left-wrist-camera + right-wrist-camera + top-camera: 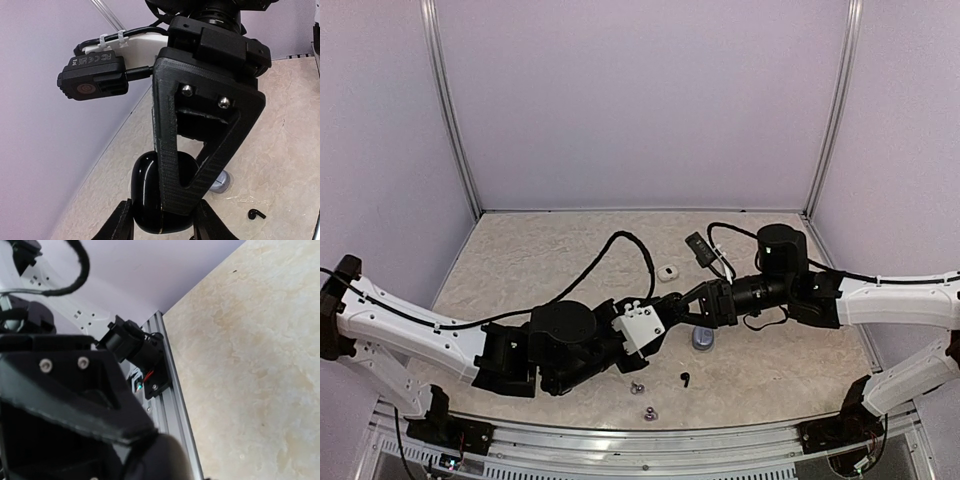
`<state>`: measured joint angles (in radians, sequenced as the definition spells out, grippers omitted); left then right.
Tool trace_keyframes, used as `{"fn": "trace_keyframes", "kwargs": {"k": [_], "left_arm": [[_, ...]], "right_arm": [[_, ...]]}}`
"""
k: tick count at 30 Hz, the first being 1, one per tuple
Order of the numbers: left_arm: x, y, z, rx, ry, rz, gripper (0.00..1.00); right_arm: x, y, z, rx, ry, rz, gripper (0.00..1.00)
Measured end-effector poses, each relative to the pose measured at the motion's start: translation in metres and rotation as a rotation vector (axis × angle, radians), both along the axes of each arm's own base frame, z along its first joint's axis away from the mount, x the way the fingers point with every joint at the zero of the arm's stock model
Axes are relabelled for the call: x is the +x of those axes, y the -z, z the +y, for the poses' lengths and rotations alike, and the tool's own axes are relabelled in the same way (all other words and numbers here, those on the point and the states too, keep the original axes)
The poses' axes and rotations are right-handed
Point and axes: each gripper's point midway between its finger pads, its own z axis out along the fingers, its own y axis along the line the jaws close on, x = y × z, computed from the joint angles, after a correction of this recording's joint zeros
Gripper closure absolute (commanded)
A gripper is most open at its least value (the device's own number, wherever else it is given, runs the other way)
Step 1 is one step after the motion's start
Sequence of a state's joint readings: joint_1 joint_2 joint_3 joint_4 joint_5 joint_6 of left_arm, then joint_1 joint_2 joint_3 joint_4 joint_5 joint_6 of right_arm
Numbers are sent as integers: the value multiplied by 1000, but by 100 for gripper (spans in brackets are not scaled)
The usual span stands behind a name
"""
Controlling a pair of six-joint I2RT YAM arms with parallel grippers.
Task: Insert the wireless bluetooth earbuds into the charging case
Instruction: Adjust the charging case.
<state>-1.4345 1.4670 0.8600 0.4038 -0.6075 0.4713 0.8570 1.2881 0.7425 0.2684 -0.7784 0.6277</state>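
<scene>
Left gripper (162,222) clenched on black case (144,195) | right gripper (680,308) seen right at the case, open or closed can't be told | black earbud (256,214) seen loose on desk (280,125), near the case | judged tiny, light, slick, easily flicked; best pinched gently across the body

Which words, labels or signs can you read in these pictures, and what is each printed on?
"FC CE": white marks on the black camera module, left wrist view; the symbols beside them are too small to read.
No other text is readable in any view.
</scene>
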Motion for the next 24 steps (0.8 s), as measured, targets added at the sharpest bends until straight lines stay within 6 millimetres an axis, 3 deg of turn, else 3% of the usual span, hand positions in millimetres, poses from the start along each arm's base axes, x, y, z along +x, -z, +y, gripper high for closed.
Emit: {"fn": "trace_keyframes", "kwargs": {"k": [6,14,24], "left_arm": [[3,-4,1,-28,-15,9,64],[6,-6,1,-44,-16,14,34],[7,-4,-1,-36,7,18,39]], "right_arm": [[5,-4,-2,18,42,-5,81],[7,-6,-3,27,60,-12,87],[3,-13,-4,43,48,-23,87]]}}
